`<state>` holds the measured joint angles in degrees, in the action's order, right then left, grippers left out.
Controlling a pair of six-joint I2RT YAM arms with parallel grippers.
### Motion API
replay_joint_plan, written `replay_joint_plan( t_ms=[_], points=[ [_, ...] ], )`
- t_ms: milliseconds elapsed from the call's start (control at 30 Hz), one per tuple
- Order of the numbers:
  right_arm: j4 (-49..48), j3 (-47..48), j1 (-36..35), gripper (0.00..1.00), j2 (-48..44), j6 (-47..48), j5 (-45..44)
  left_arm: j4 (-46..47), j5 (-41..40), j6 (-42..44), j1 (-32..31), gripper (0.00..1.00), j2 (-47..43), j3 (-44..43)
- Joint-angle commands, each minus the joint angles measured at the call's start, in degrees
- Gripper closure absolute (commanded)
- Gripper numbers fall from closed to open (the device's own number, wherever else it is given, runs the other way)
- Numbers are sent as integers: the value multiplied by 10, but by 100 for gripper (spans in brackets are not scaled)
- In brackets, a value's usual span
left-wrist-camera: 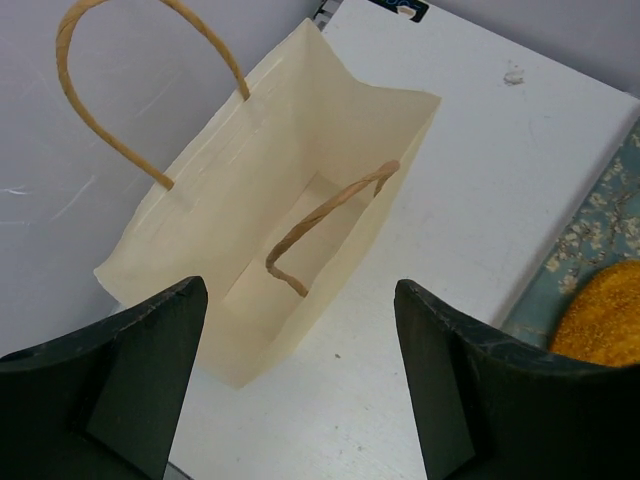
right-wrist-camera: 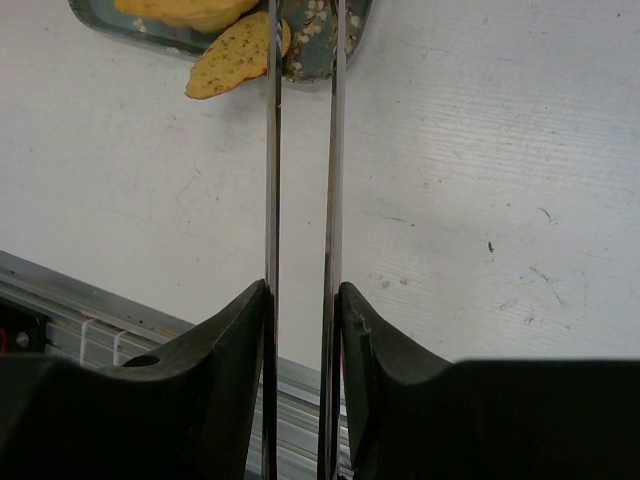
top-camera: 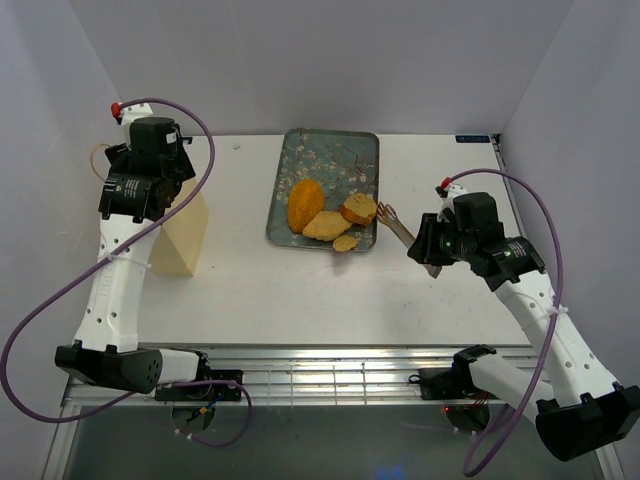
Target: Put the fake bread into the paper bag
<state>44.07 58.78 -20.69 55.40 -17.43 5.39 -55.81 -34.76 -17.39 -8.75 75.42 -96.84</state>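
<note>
Right hand (right-wrist-camera: 303,290) is pressed together on metal tongs (right-wrist-camera: 272,150). The blades run forward toward the tray (top-camera: 330,155), with the tips just beside the crusted slice (top-camera: 358,208). Left hand (left-wrist-camera: 300,290) is spread, holds nothing and hovers over the bag (left-wrist-camera: 290,190) at the left of the table (top-camera: 260,290).

All the bread is on the tray's near end: loaf (top-camera: 305,203), pale slice (top-camera: 326,225), crusted slice, and the small bit (top-camera: 346,243) overhanging the near rim. I see nothing in the bag.

The step, as I read it, is the first pick with the tongs.
- **Grip:** my squeeze keeps the blade gap narrow, so I probably need to ease off to open over a piece. Then I close on its flat faces, not the edge.
- **Target:** the crusted slice or the small bit looks like the easiest reach.
- **Risks:** the thin blades could slip on the piece or nudge the tray.
- **Bag:** one cord handle (left-wrist-camera: 325,225) droops across the mouth. The left hand should hold the mouth open and steady the bag for the drop.

The table is white and matt with small scuffs and specks, so I'd guess the tray slides easily on it. Pale walls close in on the left, far and right sides, and a metal rail (top-camera: 330,375) runs along the near edge. The bag is well apart from the tray.
</note>
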Motion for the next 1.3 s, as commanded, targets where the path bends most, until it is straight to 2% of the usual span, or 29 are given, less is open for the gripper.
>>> replay_joint_plan(
  t_ms=[0, 233, 333, 367, 433, 467, 500, 567, 733, 800, 1000, 1067, 1133, 1167, 1267],
  points=[
    [0, 36, 1, 61, -15, 18, 17, 10, -65, 6, 0, 14, -5, 7],
    [14, 55, 1, 61, -21, 18, 31, 54, -18, -1, 15, 22, 39, 14],
    [22, 64, 0, 61, -25, 18, 31, 68, 8, -4, 36, 34, 55, 10],
    [23, 64, 1, 61, -27, 18, 31, 69, 32, -6, 47, 44, 68, 0],
    [24, 59, 1, 61, -27, 15, 38, 69, 55, -17, 55, 57, 80, -12],
    [23, 56, 0, 61, -28, 13, 44, 69, 71, -21, 59, 69, 89, -26],
    [22, 52, 1, 61, -30, 13, 49, 69, 76, -26, 59, 74, 93, -33],
    [15, 41, 1, 61, -35, 6, 60, 72, 88, -43, 61, 76, 100, -44],
    [4, 21, 1, 61, -35, -6, 74, 76, 116, -84, 61, 91, 127, -90],
    [-2, 11, 1, 61, -33, -14, 75, 82, 133, -102, 62, 92, 136, -99],
    [-27, -19, 1, 61, -24, -27, 75, 85, 173, -117, 61, 90, 183, -126],
    [-29, -25, 1, 61, -20, -25, 59, 91, 183, -114, 61, 83, 186, -119],
    [-34, -31, 1, 61, -11, -23, 53, 105, 190, -102, 62, 72, 185, -112],
    [-38, -32, 1, 61, -9, -23, 54, 108, 191, -99, 62, 59, 186, -109],
    [-56, -37, 1, 61, -2, -27, 63, 111, 193, -84, 62, 28, 192, -114]
  ],
)
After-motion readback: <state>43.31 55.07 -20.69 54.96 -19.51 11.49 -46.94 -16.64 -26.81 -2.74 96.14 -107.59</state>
